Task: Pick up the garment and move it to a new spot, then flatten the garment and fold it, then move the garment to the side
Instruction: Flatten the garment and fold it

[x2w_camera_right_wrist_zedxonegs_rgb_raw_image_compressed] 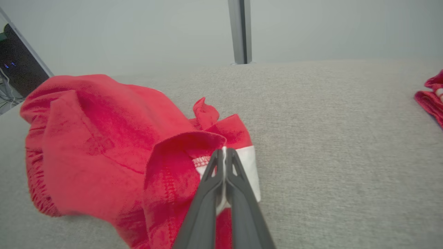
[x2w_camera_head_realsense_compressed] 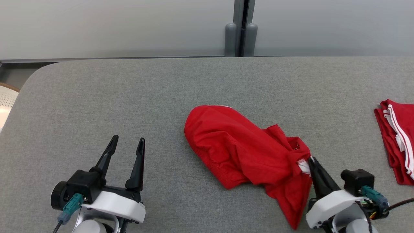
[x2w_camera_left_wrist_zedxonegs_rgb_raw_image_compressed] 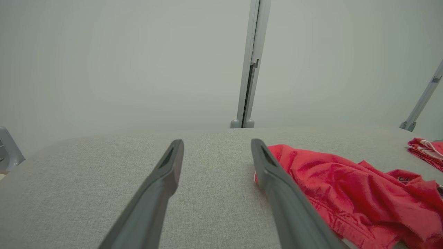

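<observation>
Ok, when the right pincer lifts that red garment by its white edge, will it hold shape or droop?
Probably floppy: the red garment lies in soft folds, so it should hang from the right pincer. Pinched only at the white trim, its bunched bulk may drag across the table. Thin cloth, likely light.

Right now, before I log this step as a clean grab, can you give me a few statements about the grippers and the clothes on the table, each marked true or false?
1. The right gripper is shut on a white-trimmed edge of the red garment. True.
2. The left gripper also grips that garment. False: it stands open over the table, to the left of the cloth and apart from it.
3. The red garment lies flat and smooth. False: it is bunched up and creased.
4. A second red garment with white stripes lies at the right end of the table, apart from the first. True.
</observation>
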`<state>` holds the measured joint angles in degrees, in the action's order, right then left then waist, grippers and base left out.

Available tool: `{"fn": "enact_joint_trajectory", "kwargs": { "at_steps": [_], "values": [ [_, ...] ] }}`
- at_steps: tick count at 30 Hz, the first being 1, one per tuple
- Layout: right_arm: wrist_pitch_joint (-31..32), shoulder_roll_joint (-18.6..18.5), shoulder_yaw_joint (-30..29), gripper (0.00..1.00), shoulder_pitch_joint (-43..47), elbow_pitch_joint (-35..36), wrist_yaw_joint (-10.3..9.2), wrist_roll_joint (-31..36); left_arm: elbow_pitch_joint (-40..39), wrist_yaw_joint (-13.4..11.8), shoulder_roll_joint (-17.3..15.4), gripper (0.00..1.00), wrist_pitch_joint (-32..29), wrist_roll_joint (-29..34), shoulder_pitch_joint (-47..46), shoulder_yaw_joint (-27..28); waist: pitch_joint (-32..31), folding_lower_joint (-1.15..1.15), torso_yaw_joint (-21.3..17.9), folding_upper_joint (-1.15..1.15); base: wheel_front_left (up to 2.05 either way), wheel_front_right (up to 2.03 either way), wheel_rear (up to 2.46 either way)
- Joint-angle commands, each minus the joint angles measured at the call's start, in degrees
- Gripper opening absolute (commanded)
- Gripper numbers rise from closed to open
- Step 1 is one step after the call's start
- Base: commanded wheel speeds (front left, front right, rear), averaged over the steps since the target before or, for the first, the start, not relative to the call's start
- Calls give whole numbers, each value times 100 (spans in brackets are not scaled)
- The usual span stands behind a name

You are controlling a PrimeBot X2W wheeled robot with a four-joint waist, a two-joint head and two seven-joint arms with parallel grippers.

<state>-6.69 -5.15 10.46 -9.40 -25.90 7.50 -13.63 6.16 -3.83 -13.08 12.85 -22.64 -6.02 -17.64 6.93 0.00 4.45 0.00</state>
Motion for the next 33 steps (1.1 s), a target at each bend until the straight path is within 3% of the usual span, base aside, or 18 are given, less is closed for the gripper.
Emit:
{"fn": "enact_joint_trajectory", "kwargs": {
  "at_steps": [1, 6, 7, 8, 9, 18, 25, 33],
  "values": [
    [-64, -36, -201, 0, -20, -50, -2, -25, 21, 22, 0, 100, 32, 46, -86, 5, 13, 0, -25, 0, 0, 0, 0],
    [-192, -6, -994, 0, 5, -299, -2, -136, 73, 25, 0, 100, 77, 47, -174, -1, 43, 0, -82, 0, 0, 0, 0],
    [-190, 17, -1152, 32, 6, -388, -2, -218, 80, 28, -2, 100, 76, 47, -180, -2, 45, 0, -88, 0, 0, 0, 0],
    [-188, 34, -1264, 85, -4, -473, -2, -233, 89, 26, -4, 100, 85, 41, -173, 5, 44, 0, -98, 0, 0, 0, 0],
    [-166, 34, -1399, 100, -9, -582, -2, -208, 98, 19, -7, 100, 87, 37, -166, 9, 38, 0, -108, 0, 0, 0, 0],
    [-453, -156, -1654, 100, 181, -415, -2, -162, 147, -63, -58, 100, 127, -21, 9, 76, -149, 0, -173, 0, 0, 0, 0],
    [-354, -322, -1492, 100, 638, 880, -2, 102, 96, -187, -162, 100, 122, -84, 350, 183, -512, 0, -260, 0, 0, 0, 0],
    [303, -275, -906, 100, 1141, 2364, -2, 213, 1, -296, -234, 100, 13, -98, 701, 154, -888, 0, -296, 0, 0, 0, 0]
  ]
}}
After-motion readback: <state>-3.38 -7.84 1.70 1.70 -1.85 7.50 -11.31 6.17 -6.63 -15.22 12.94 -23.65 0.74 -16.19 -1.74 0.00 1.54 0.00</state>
